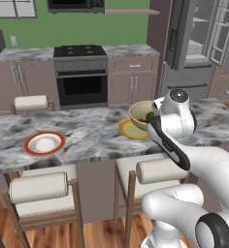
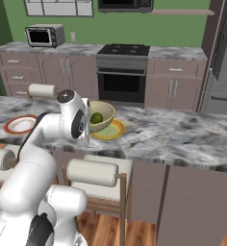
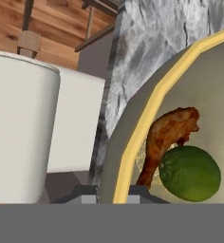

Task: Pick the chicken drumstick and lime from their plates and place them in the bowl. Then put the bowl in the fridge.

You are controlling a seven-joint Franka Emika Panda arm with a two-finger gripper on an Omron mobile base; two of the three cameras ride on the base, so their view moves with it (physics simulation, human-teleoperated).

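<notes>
Brown chicken drumstick (image 3: 168, 137) and lime (image 3: 190, 173) both inside bowl (image 3: 133, 142); gripper (image 3: 113, 193) clamped on bowl rim, bowl tilted up; fridge (image 1: 194, 43) trip left.

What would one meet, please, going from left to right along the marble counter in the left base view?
White plate with the orange-red rim → yellow plate → bowl, tilted and raised, holding the lime.
</notes>
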